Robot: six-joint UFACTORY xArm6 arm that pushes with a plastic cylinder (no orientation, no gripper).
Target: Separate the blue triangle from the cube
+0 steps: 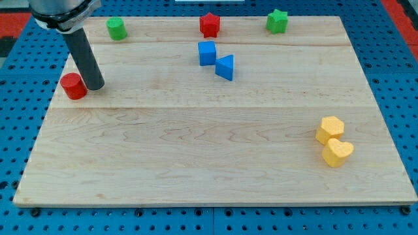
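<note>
No pincer is showing; my tip (95, 85) is resting just beside the red cylinder (73, 86), well apart from the blue triangle (225, 67) sitting just beside the blue cube (207, 53) on the bench (196, 150).

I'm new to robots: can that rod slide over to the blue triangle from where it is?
Probably yes. My tip sits beside the red cylinder, at the view's left. Bare board lies between it and the blue triangle, which is close beside the blue cube.

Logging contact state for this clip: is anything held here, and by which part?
Nothing is held. My tip rests beside the red cylinder, far from the blue triangle and cube.
</note>
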